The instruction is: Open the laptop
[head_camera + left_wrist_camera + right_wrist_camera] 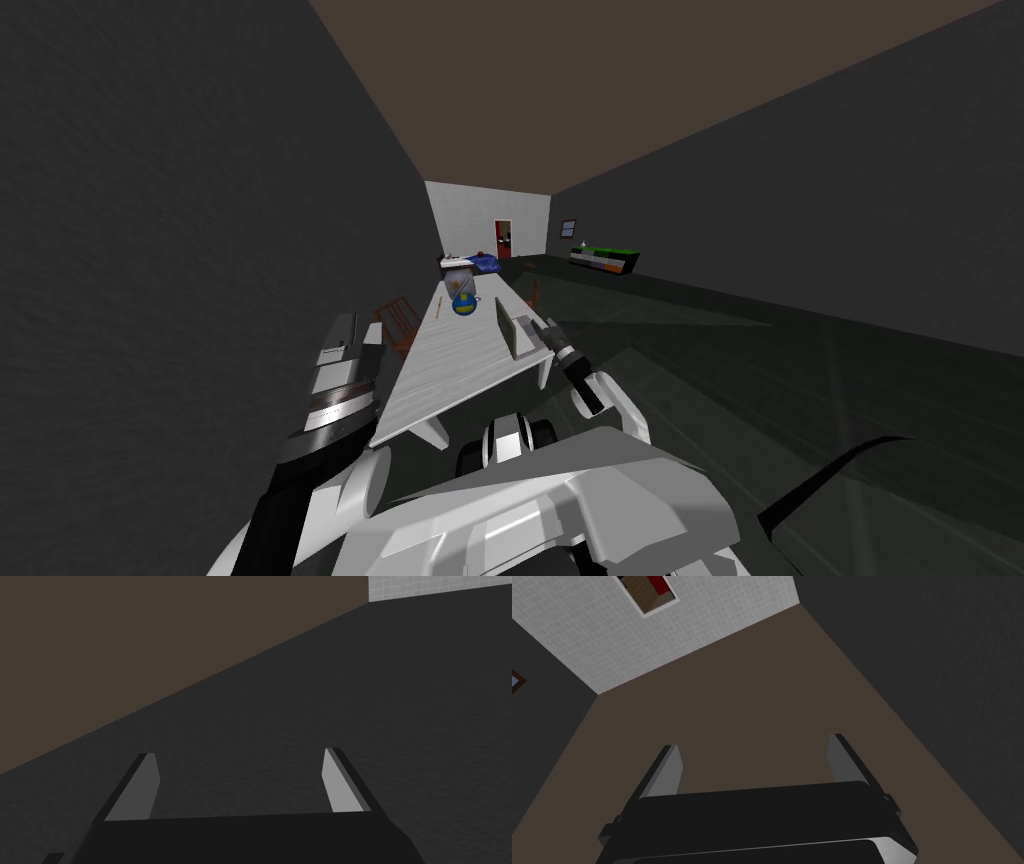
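The laptop [513,333] sits near the right edge of a long white table [450,370]. Its thin grey-green lid stands raised, steeply up from the base. My right gripper [549,327] is just right of the laptop, level with the lid's edge; whether it touches is unclear. The right wrist view has this gripper [754,741] open, nothing between its fingers, pointing up at the ceiling. My left arm is raised beside the table's left side, and its gripper [240,752] is open and empty, facing a dark wall.
Farther along the table stand a blue and yellow round object [464,304], a grey container [458,280] and a blue item [486,263]. An orange chair [398,320] stands at the table's left side, another [533,293] at its right. A low cabinet [604,260] lines the right wall.
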